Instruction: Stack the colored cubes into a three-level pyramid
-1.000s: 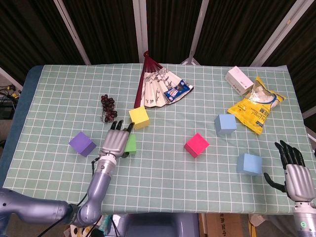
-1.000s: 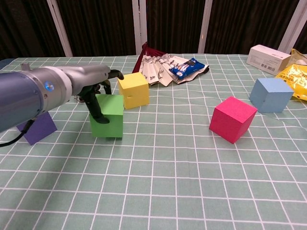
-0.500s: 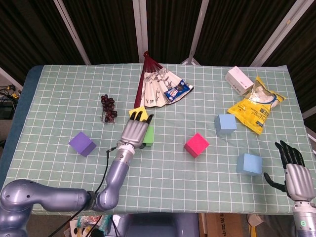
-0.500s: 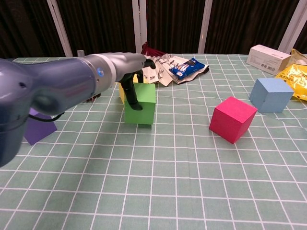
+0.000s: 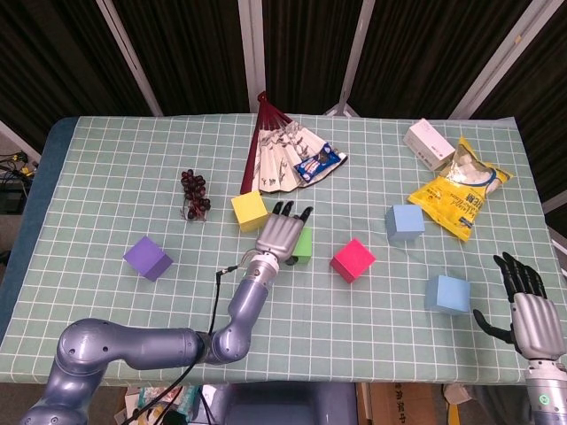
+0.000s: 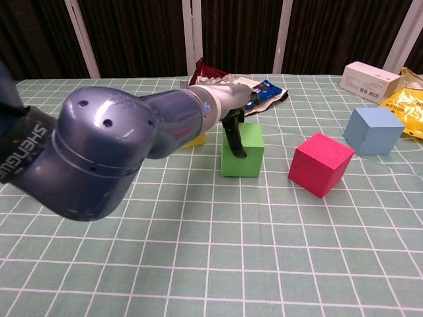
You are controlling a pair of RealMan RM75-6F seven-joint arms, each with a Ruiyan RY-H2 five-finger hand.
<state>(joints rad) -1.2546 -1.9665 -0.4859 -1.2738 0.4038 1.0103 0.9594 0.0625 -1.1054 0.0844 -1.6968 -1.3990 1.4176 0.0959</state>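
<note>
Dark curtains with pale frame bars close off the far side, and in front of me the tabletop [image 5: 106, 177] wears a green checked cloth that runs to every edge. My left hand [image 5: 280, 234] sits near the middle, fingers wrapped over the green cube [image 6: 242, 150], which rests on the cloth between the yellow cube [image 5: 249, 211] and the pink cube [image 5: 353, 259]. There is a clear strip of cloth between green and pink, and a narrower one between green and yellow. The purple cube [image 5: 147, 258] lies well apart on the left side. Two blue cubes stand on the right: the farther blue cube [image 5: 404, 222] just beside the yellow snack bag [image 5: 458, 193], the nearer blue cube [image 5: 446, 294] close to the front edge. My right hand [image 5: 527, 301] hovers at the front right corner, fingers spread and holding nothing.

The head view gives me the whole layout: grapes [image 5: 195, 192], folded fan [image 5: 282, 152] with a small packet on it, and the white box [image 5: 429, 143] by the far right edge. The chest view loses the purple cube, the nearer blue cube and my right hand, and my left arm blocks most of the yellow cube, but it shows the thumb pressed down the green cube's front face.
</note>
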